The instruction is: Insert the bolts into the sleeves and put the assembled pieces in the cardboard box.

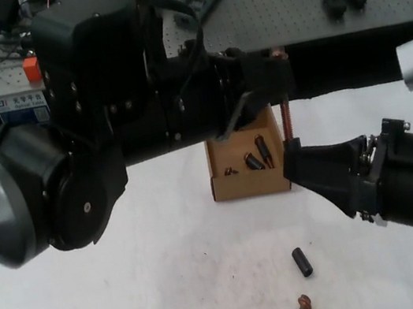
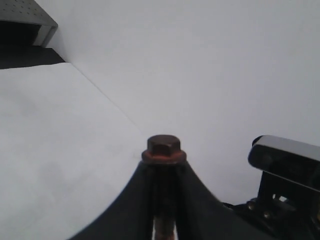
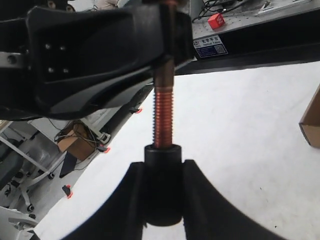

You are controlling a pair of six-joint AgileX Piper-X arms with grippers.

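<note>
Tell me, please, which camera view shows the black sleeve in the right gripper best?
The right wrist view: the sleeve sits close up in the right gripper, with the bolt standing threaded end down in its top. In the high view the gripper tip hides it; the left wrist view faces the bolt's head, the sleeve hidden behind.

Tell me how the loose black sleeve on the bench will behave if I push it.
The loose sleeve lies on its side on the smooth white bench, so it would probably roll or skid. It looks rigid and small, likely light, easily knocked away.
</note>
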